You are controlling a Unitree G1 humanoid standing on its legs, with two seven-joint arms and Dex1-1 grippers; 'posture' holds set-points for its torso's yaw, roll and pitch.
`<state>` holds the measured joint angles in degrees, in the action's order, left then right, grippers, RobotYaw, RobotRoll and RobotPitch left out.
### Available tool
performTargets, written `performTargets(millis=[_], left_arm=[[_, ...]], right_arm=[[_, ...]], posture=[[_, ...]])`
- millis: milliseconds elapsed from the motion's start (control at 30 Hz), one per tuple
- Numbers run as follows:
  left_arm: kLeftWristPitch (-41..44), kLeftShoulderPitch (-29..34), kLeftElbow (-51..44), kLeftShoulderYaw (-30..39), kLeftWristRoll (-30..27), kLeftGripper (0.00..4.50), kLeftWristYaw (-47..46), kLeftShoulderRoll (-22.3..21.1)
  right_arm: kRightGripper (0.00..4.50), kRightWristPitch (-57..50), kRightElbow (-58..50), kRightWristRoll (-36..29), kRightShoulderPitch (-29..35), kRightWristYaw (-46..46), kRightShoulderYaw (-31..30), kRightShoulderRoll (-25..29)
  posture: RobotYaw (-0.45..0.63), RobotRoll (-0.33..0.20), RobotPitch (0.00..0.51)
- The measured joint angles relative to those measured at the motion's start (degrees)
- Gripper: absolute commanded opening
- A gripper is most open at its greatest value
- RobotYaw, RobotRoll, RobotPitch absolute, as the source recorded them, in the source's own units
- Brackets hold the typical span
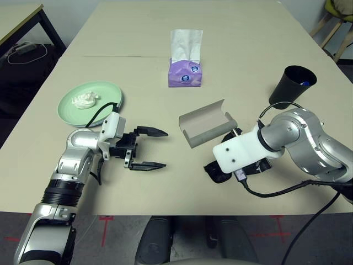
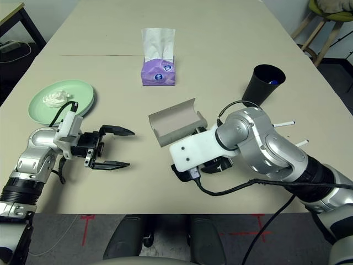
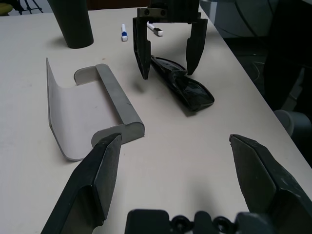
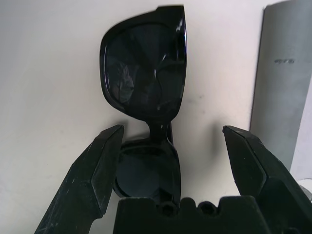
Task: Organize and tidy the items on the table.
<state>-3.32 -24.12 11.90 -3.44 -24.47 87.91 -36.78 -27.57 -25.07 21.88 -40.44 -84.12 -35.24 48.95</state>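
**A:** Where is the right claw [image 3: 167, 43] now?

**B:** Pointing steeply down with its two fingers spread wide and nothing in them. The black sunglasses [image 4: 146, 92] lie folded on the surface right under it, between the fingers but not yet pinched, as far as I can tell.

**A:** How should it take them?

**B:** I'd lower it a little more so each finger passes one side of the frame near the bridge, then close slowly. The glossy frame looks slippery, so a centred hold would keep it from twisting out.

**A:** Which way do the sunglasses run?

**B:** From the left wrist camera, their long axis runs slantwise out from under the right claw toward the near edge of the surface. The fingers sit across the frame near its middle, which suits a pinch across the narrow way.

**A:** What's beside that claw?

**B:** The grey glasses case [image 1: 206, 123] lies open just beside it, lid raised. Well beyond stands the black cup [image 1: 292, 84].

**A:** And the left claw [image 1: 148, 148]?

**B:** Open and empty too, held level, pointing across toward the case, with the green plate [image 1: 113, 97] and tissue wad [image 1: 86, 100] behind it.
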Motion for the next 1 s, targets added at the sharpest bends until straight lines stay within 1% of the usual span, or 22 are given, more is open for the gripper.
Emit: performTargets(millis=[367, 1000], left_arm=[[0.1, 0.0, -0.1, 0.0, 0.0, 4.47, -0.3, -0.1], [0.2, 0.1, -0.1, 0.0, 0.1, 4.47, -0.5, -0.2]], right_arm=[[4.50, 2.1, 0.7, 1.0, 1.1, 0.1, 0.0, -0.5], [4.50, 2.5, 1.5, 1.1, 0.4, 0.6, 0.0, -2.2]], posture=[[0.13, 0.000, 0.169], [0.13, 0.000, 0.164]])
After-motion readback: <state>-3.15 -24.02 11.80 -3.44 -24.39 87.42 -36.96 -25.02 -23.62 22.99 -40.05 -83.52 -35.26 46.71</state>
